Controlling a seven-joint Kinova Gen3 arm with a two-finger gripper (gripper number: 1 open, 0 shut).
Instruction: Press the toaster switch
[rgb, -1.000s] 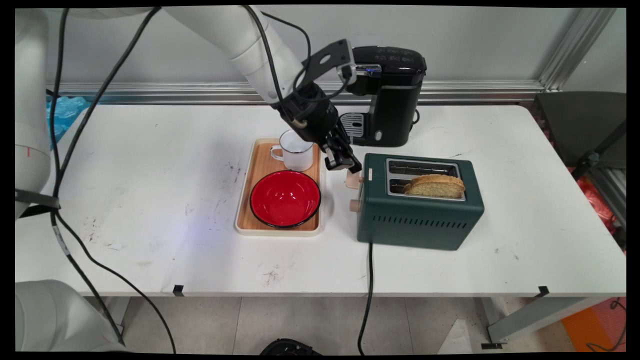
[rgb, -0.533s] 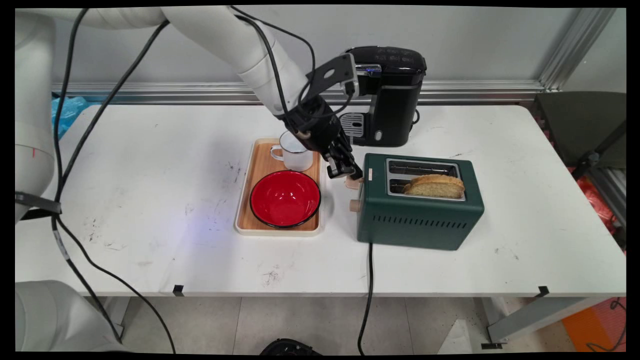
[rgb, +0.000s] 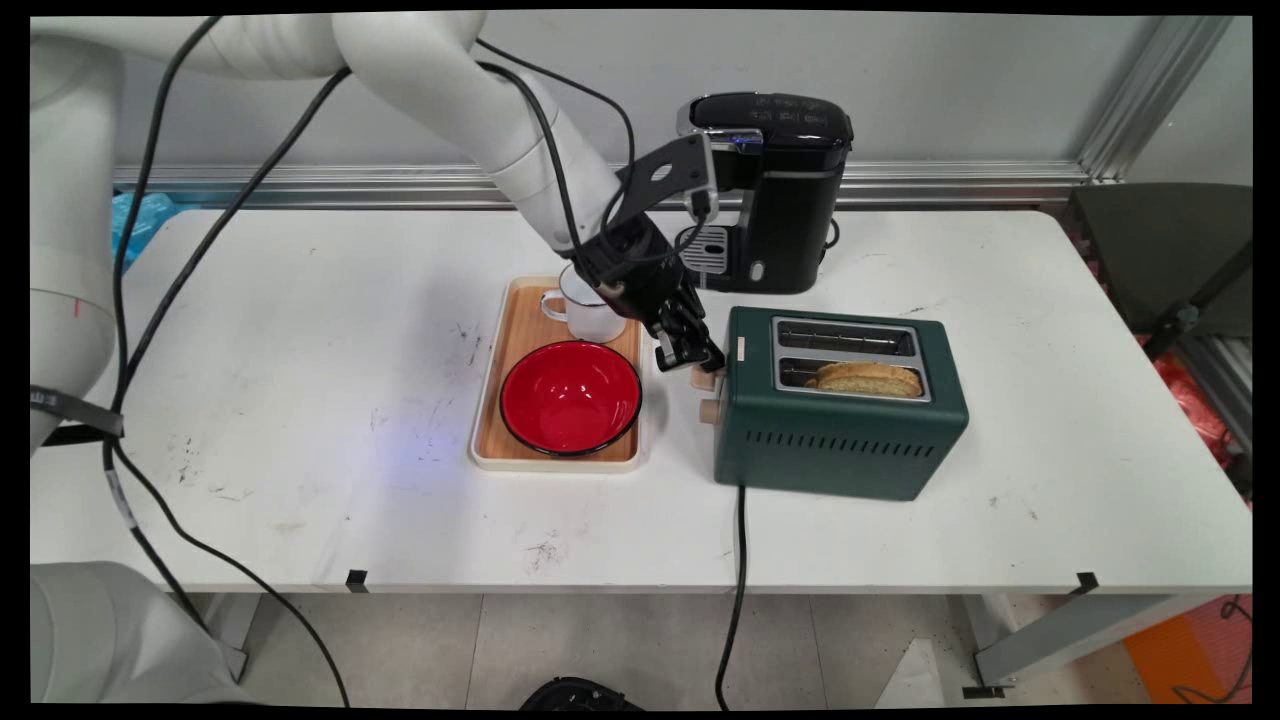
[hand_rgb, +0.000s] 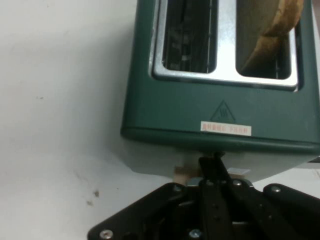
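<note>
Toaster (rgb: 840, 415) first: you can see it is dark green and sits on the white table (rgb: 300, 400), to the right of the wooden tray (rgb: 520, 330). Your gripper (rgb: 690, 355) is at the toaster's left end, right on top of the tan lever (rgb: 705, 377) there. A small round knob (rgb: 709, 410) sits just below the lever.

From the hand camera, the two fingers look pressed together, with the tips on the lever (hand_rgb: 184, 174), so the pincer seems clenched with nothing in between. The tips are partly hidden, so you may not be sure of the touch.

One slice of bread (rgb: 868, 378) sits low in the near slot of the toaster, with only its top crust showing. The far slot has no bread in it.

On the tray you have a red bowl (rgb: 570, 397) near you and a white mug (rgb: 585, 312) behind it. The arm hides part of the mug. A black coffee machine (rgb: 780, 190) stands behind the toaster, near the wall. A black cord (rgb: 738, 540) hangs from the toaster over the table's near edge.
</note>
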